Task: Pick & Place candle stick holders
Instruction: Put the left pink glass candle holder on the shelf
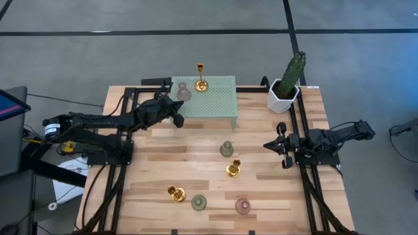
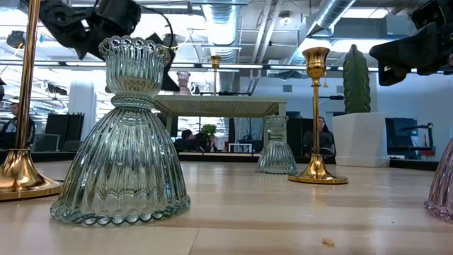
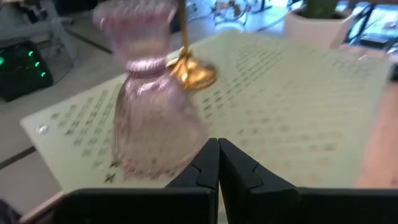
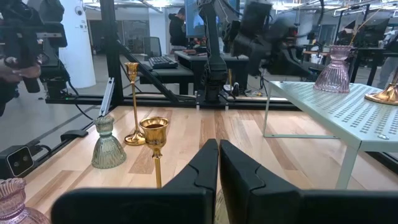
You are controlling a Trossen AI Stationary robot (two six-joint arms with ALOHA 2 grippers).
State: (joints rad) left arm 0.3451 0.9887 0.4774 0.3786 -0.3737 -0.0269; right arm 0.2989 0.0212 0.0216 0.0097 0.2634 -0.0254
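With the pink holder (image 3: 149, 118) standing free on the stand (image 1: 212, 104), the empty, shut left gripper (image 3: 217, 163) should have backed away level, not brushing it.

No words to read

No letters, numbers, labels or signs can be read on anything in these views, near or far.
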